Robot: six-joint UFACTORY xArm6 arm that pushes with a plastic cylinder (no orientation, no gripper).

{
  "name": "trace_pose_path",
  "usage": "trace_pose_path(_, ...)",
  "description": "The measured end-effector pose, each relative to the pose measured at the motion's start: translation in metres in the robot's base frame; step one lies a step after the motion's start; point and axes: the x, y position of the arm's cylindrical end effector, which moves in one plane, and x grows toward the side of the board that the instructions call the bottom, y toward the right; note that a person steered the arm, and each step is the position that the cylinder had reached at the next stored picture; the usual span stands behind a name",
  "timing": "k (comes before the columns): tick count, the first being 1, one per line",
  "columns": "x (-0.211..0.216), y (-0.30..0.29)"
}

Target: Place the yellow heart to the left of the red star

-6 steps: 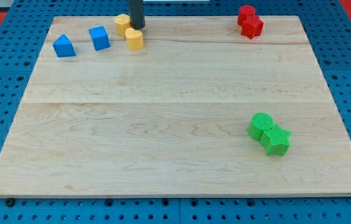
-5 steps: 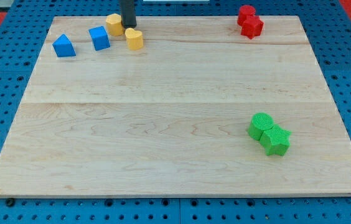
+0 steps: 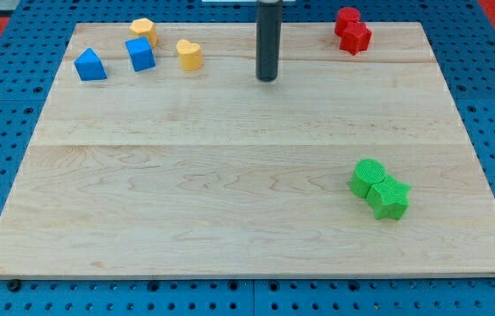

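— Jaws? None fitted; just a dark rod (image 3: pixel 268 35), holding nothing, with my tip (image 3: pixel 268 79) down on the bench (image 3: pixel 230 202) in the upper middle, touching no block.

— And the yellow heart (image 3: pixel 190 54)?

— Off to the view's left of my tip and slightly toward the top, well apart from it, resting alone on bare wood.

— Near anything else?

— Close to the blue cube (image 3: pixel 140 53), just to its right, with a small gap between. Above that cube, a second yellow block (image 3: pixel 143 28), possibly hexagonal, though hard to tell at this angle; seems to touch the cube's top edge. Farther left, a blue block with a peaked top (image 3: pixel 89 64).

— The red star (image 3: pixel 356 38)?

— Up at the view's top right, well to the right of my tip, pressed against a round red block (image 3: pixel 347 17) behind it. So heart and star on opposite sides of the rod, far apart.

— Anything lower down?

— A green cylinder (image 3: pixel 367 176) and a green star (image 3: pixel 389 197), touching, at the lower right.
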Motion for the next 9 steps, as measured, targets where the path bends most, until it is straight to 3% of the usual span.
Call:
trace_pose_path(2, -0.004, -0.128)
trace_pose_path(4, -0.045, -0.127)
trace_pose_path(7, -0.078, -0.029)
trace_pose_path(8, -0.067, -0.026)
trace_pose_path(9, -0.044, -0.066)
